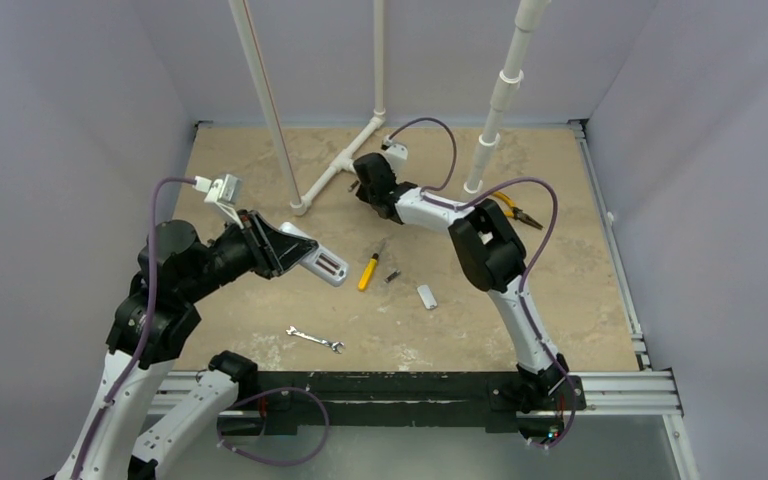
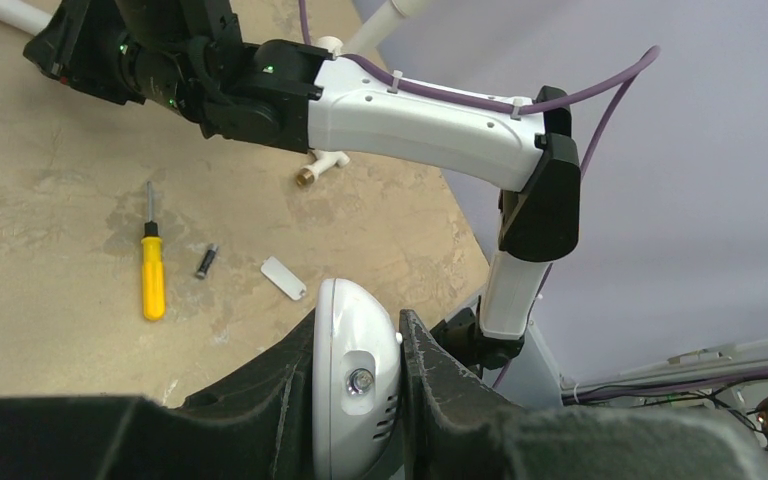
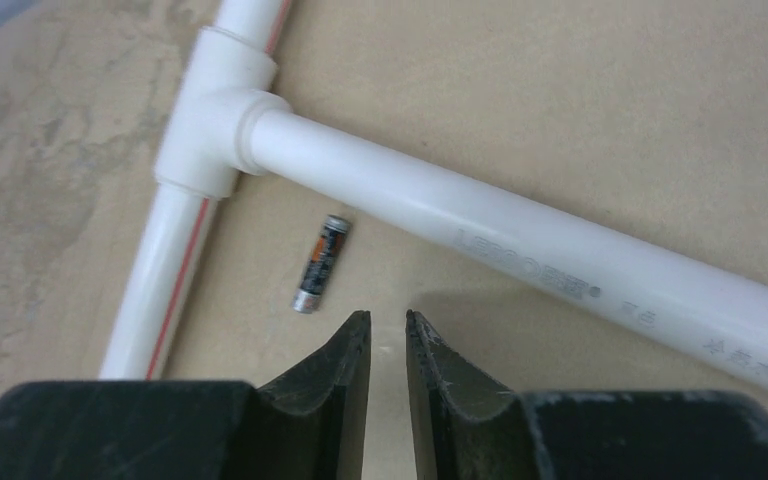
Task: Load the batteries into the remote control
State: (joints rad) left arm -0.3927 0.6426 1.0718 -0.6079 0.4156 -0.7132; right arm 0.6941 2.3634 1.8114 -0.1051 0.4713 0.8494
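My left pincer [image 1: 295, 250] is clamped on the remote [image 1: 322, 263], held above the table with its free end pointing toward four o'clock. At the remote's three o'clock lie the screwdriver [image 1: 369, 272], a battery [image 1: 393, 275] and a white cover [image 1: 426, 296]. My right pincer [image 3: 388, 325] stands slightly apart and empty. A second battery [image 3: 319, 264] lies at its eleven o'clock, just beside the pipe [image 3: 520, 250].
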